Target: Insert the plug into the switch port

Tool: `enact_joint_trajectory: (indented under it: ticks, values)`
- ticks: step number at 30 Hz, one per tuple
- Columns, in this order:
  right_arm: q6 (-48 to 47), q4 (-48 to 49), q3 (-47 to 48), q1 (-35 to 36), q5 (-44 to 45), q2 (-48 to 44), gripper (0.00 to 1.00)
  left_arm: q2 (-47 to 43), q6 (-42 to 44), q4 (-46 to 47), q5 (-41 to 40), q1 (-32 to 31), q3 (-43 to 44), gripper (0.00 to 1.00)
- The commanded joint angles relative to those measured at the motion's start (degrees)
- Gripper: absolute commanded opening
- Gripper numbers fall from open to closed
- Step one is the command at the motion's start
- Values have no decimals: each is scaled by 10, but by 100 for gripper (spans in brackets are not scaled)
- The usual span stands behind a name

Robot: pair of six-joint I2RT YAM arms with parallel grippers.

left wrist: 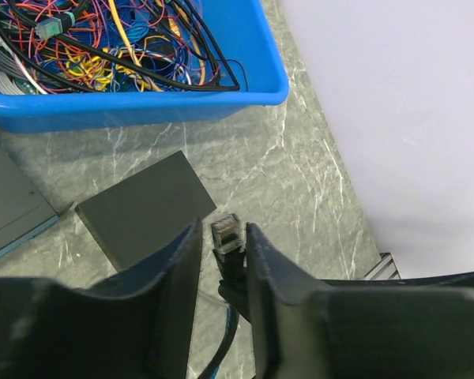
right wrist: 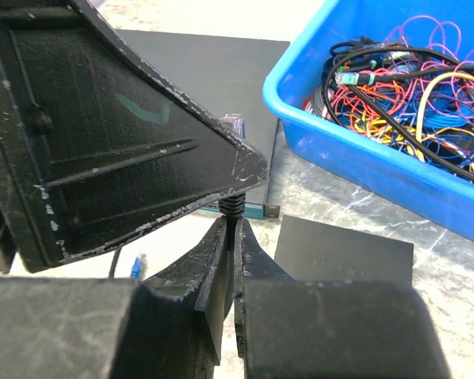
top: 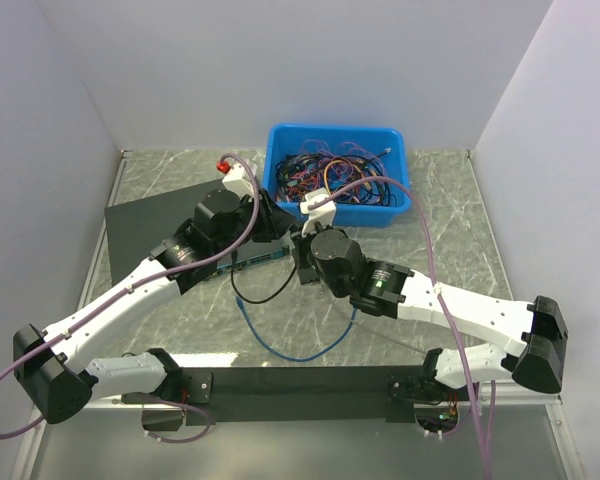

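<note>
Plug (left wrist: 227, 235): light, clear plastic, latch we judge brittle. Stands upright between jaws of left gripper (left wrist: 223, 229); we cannot tell if pinched. Right gripper (right wrist: 231, 227) clenched on ribbed boot (right wrist: 231, 207) just below plug. Best hold: plug's rigid sides, cable too floppy. Switch box (left wrist: 146, 205) near, ports visible. Blue bin (left wrist: 142, 106) behind it.

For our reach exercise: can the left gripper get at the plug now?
Likely yes: the plug stands between the left gripper's fingers; the right gripper pinches only the cable below.

Bright, even light; soft shadows
</note>
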Motion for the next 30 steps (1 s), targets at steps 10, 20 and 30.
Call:
enact_joint_trajectory:
  ticks: [10, 20, 30]
  values:
    - [14, -6, 39, 7, 66, 14, 0, 1, 16, -11, -30, -2, 26, 7]
    - [44, -27, 37, 9, 77, -5, 60, -6, 16, 0, -38, -2, 11, 0]
    - [113, 67, -80, -117, -265, -151, 69, -32, 40, 68, -35, -1, -3, 1]
